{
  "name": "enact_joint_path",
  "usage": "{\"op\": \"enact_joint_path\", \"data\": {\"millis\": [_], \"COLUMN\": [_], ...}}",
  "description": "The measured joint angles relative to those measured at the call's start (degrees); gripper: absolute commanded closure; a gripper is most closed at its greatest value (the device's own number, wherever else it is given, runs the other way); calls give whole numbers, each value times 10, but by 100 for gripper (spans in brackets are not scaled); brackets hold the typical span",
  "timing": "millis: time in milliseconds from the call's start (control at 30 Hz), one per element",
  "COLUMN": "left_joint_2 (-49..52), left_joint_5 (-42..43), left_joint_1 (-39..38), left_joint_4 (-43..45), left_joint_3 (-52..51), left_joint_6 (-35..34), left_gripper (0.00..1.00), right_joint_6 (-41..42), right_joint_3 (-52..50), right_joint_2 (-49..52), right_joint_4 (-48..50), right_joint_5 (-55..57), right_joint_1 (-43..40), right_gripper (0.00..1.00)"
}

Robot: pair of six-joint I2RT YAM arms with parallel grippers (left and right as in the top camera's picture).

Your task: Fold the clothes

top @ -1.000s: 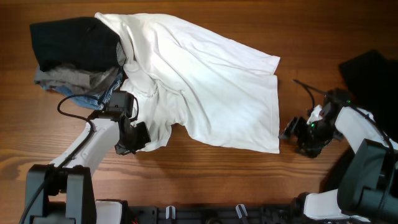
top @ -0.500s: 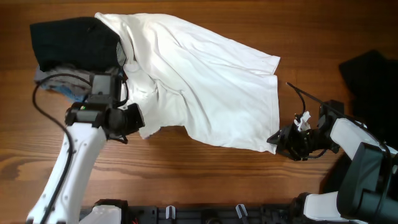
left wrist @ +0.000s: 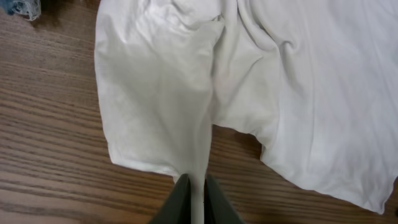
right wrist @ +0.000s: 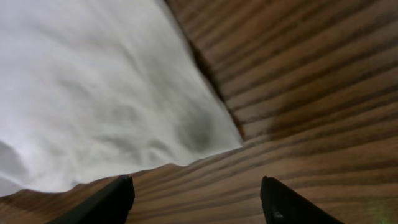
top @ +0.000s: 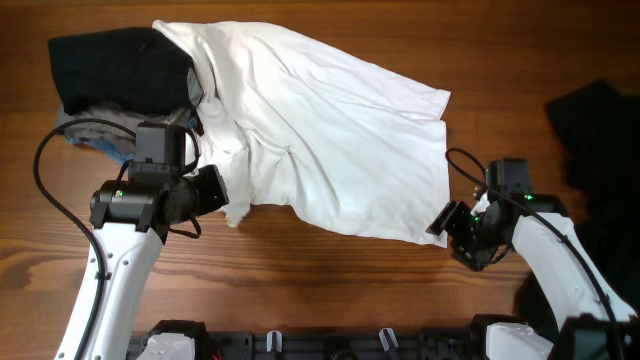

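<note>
A large white T-shirt [top: 330, 130] lies crumpled across the middle of the wooden table. My left gripper [top: 222, 192] is shut on the shirt's near-left sleeve edge, and the wrist view shows the white cloth [left wrist: 186, 93] pinched between the fingers [left wrist: 197, 202] and lifted off the wood. My right gripper [top: 452, 232] is open and empty, just off the shirt's near-right corner [right wrist: 205, 134], with its fingers [right wrist: 196, 199] over bare wood. A stack of folded black, grey and blue-denim pieces [top: 120, 80] sits at the far left, partly under the shirt.
A black garment [top: 600, 140] lies at the right edge of the table. A bit of blue cloth [left wrist: 18, 6] shows at the top left of the left wrist view. Bare wood [top: 330, 280] runs along the near side between the arms.
My left arm has lifted and drawn the sleeve edge up and leftward. My right gripper has moved left and come up to the shirt's near-right corner.
</note>
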Motion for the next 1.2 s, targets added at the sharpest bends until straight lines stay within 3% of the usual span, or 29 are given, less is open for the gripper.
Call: {"op": "enact_joint_path", "data": {"millis": [167, 200, 233, 300, 367, 567, 633, 800, 900, 967, 1100, 1200], "left_joint_2": [0, 0, 0, 0, 0, 26, 51, 178, 250, 279, 283, 266], "left_joint_5": [0, 0, 0, 0, 0, 0, 0, 7, 18, 19, 26, 28], "left_joint_1": [0, 0, 0, 0, 0, 0, 0, 0, 0, 0, 1, 18], "left_joint_4": [0, 0, 0, -2, -5, -28, -14, 56, 71, 71, 69, -15], "left_joint_3": [0, 0, 0, 0, 0, -1, -13, -67, -71, -68, -68, -37], "left_joint_6": [0, 0, 0, 0, 0, -21, -44, -89, -90, -93, -87, -55], "left_gripper": [87, 83, 76, 59, 49, 31, 37, 37, 56, 96, 96, 96], "right_joint_6": [57, 64, 71, 76, 75, 57, 41, 7, -5, -8, -17, -34], "right_joint_3": [-36, -36, -36, -37, -38, -37, -35, -28, -27, -27, -14, 64], "right_joint_2": [35, 37, 38, 43, 51, 53, 53, 54, 54, 54, 54, 51], "right_joint_4": [48, 63, 79, 139, 149, 142, 140, 139, 138, 138, 119, 31], "right_joint_5": [-13, -21, -28, -30, -24, -14, -12, -2, -1, 0, 1, 36], "right_joint_1": [0, 0, 0, 0, 0, 0, 0, 0, 0, 0, 0, 0], "right_gripper": [41, 46, 61, 82, 92, 95, 95, 94, 94, 94, 95, 96]}}
